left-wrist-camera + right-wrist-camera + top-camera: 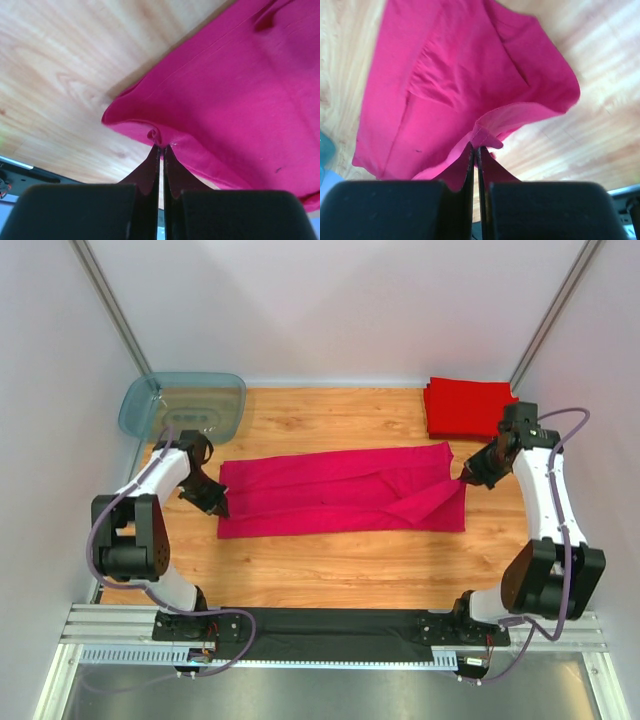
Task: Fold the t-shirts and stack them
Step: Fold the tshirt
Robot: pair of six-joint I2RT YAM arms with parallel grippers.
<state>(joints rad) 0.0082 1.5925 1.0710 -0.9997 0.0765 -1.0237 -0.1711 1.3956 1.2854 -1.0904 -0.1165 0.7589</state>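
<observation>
Left hand (160, 148) and right hand (476, 145) pinch opposite edges of the magenta t-shirt (340, 495).

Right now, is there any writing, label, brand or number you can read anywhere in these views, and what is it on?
None can be read. The magenta t-shirt, the folded red t-shirts, the blue-grey tub and the wooden table show no print, and no neck label is in view.

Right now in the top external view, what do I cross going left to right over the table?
translucent blue-grey plastic tub → magenta-pink cloth t-shirt, spread out lengthwise → folded bright-red cloth t-shirts. Both grippers are left out because their places overlap these.
</observation>
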